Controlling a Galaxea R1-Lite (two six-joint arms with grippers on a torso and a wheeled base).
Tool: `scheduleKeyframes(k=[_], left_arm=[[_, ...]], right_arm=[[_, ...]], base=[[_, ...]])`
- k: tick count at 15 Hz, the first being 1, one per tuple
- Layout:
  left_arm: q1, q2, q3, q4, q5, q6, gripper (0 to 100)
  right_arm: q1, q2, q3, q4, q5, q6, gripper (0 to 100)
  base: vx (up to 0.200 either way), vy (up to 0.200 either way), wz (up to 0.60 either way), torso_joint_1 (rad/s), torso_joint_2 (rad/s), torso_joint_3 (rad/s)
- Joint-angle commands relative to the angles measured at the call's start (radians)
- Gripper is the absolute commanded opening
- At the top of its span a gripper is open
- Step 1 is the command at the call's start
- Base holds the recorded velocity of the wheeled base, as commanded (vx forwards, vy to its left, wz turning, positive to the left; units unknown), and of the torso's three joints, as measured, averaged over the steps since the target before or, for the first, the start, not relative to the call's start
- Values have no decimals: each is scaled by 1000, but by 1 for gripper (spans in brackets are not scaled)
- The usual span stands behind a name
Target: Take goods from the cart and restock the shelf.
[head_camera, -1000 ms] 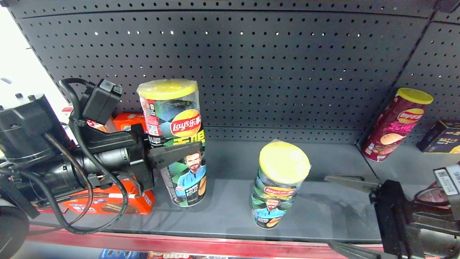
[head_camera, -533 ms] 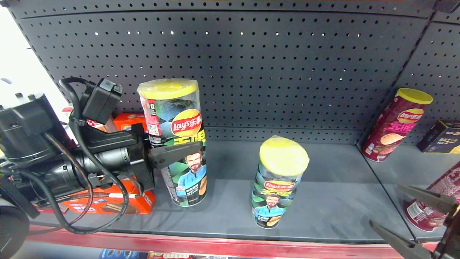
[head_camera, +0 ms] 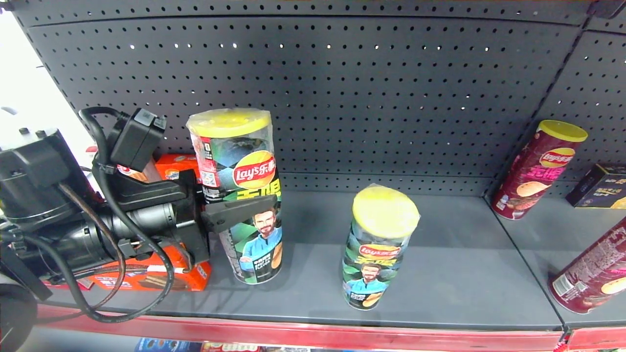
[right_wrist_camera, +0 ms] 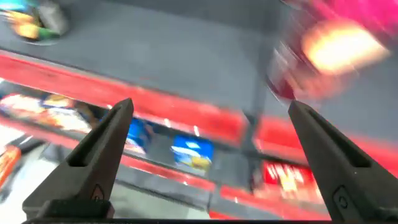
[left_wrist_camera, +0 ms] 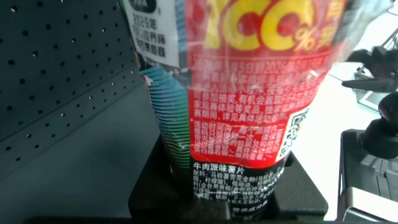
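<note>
Dark grey metal shelf (head_camera: 440, 283) here, flat and matte. It has a pegboard back wall (head_camera: 367, 98) punched all over with small round holes, and a glossy red strip (head_camera: 318, 335) runs along the near edge.

Open room is decent. One bare stretch sits between the two green tubes, and a wider one runs from the middle tube to the seam (head_camera: 528, 259) on the right where the next bay starts. Everything behind the middle tube, back to the wall, is free too.

The left gripper (head_camera: 247, 205) comes in from the left and is clamped around a chip canister (head_camera: 239, 195), which is upright with its base down at shelf level. It's a tall round tube in shiny plastic wrap with a yellow lid. A second canister (head_camera: 379, 249) of the same kind stands by itself mid-shelf, close to the near edge.

So that's two green ones. There are also two maroon tubes in the right bay: a maroon canister (head_camera: 535, 171) upright at the far left corner of that bay, and the other maroon canister (head_camera: 589, 274) upright near the front. At least two orange boxes (head_camera: 146, 276) of cardboard sit at far left behind the arm, and one dark box (head_camera: 596, 186) is at far right.

The right gripper (right_wrist_camera: 209, 104) has its jaws spread wide with nothing between them, out in front of the red shelf edges.
</note>
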Motion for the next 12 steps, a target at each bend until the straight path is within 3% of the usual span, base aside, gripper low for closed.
scheduleKeyframes(k=[1,7,10,12], left_arm=[[0,-9,8,0,0,0,0],[-20,-56,69,3,-2,4,0],[-51,-104,75,15,-5,1,0],[-42,-96,57,10,-9,1,0]], right_arm=[[-165,-319,0,215,-24,51,100],[-166,-337,6,189,-44,58,100],[-166,-337,6,189,-44,58,100],[-166,-337,6,189,-44,58,100]], base=[[0,0,0,0,0,0],[0,0,0,0,0,0],[0,0,0,0,0,0],[0,0,0,0,0,0]])
